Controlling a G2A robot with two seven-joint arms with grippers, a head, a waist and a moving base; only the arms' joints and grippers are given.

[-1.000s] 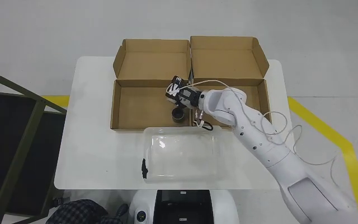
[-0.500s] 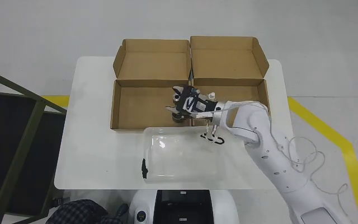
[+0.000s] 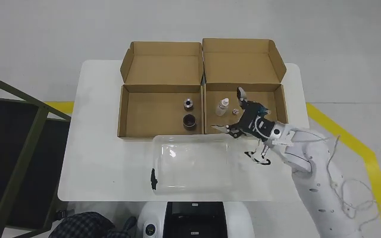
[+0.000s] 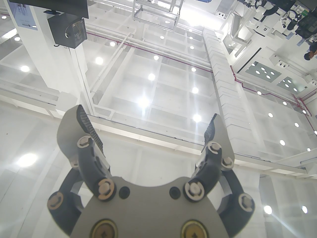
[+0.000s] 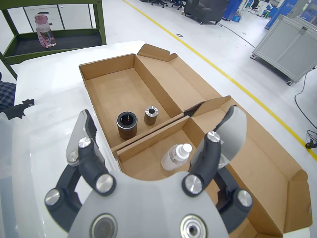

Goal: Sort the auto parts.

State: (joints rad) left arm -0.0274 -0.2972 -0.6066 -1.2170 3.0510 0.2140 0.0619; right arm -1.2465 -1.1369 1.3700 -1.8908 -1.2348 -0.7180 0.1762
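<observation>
Since one second ago the right gripper (image 3: 228, 110) is drawing back from the right end of the left cardboard box (image 3: 149, 113), where it was hanging over the parts. It is now hanging over the right cardboard box (image 3: 271, 98), nearer to the robot. Its fingers are spread wide and are holding nothing. A small silver bushing (image 3: 188, 103) is now showing where the gripper was, so I am judging that it was just set down there. It is standing upright with its bore upward, just beside a dark bearing sleeve (image 3: 189, 122), which is also upright. The two are not touching, and both are close to the wall where the two boxes are meeting.

In the right box a small white bottle (image 3: 222, 106) is lying straight ahead of the open fingers, with its cap pointing toward the far flap. A small grey part (image 3: 235, 110) is sitting just beside it. The clear plastic bin (image 3: 190, 169) is lying on the robot's side of both boxes, close against their front walls and to the left of the gripper. I am judging that no pick is left in this bin, which is empty, and that the arm is drawing away; the room above is open. The right arm is much the nearer one. The left gripper (image 4: 147, 115) is pointing up at the ceiling (image 4: 158, 50), its fingers spread and holding nothing.
</observation>
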